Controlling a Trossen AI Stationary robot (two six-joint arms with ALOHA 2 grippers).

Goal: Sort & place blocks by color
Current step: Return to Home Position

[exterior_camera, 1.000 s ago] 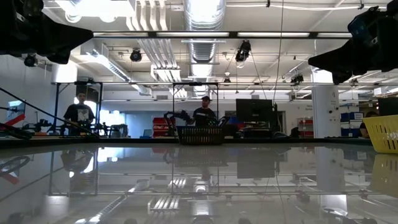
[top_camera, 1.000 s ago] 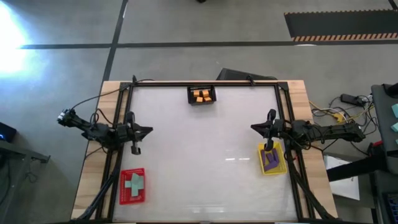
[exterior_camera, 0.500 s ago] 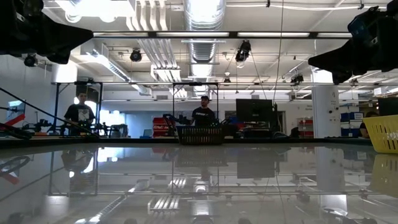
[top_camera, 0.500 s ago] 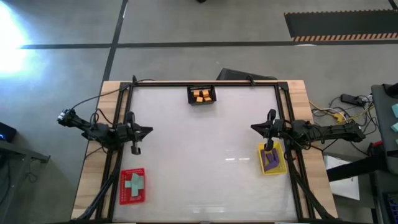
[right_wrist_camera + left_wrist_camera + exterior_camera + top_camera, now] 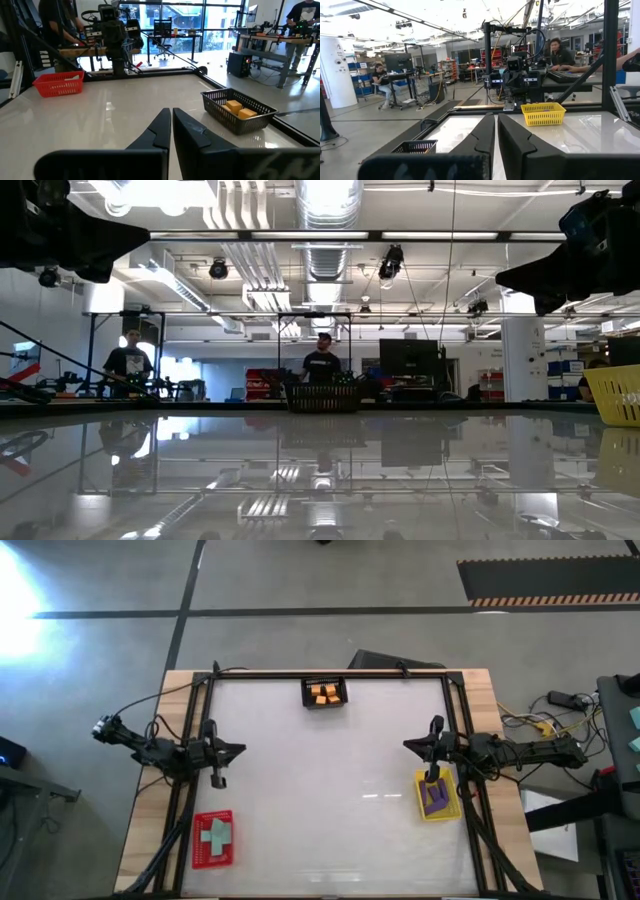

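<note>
The left gripper (image 5: 239,749) hangs over the left edge of the table (image 5: 330,800), its fingers clenched together on nothing; the left wrist view shows only a thin slit between them. The right gripper (image 5: 408,746) hangs over the right edge, pointing inward, likewise pinched closed and empty. The orange blocks (image 5: 324,693) lie in the black tray (image 5: 308,701) at the middle of the far edge. The teal blocks (image 5: 215,835) form a cross shape in the red tray (image 5: 197,858) at the near left, below the left arm. The purple blocks (image 5: 436,798) sit in the yellow tray (image 5: 422,812), just beside the right arm. The trays stand well apart from one another.
</note>
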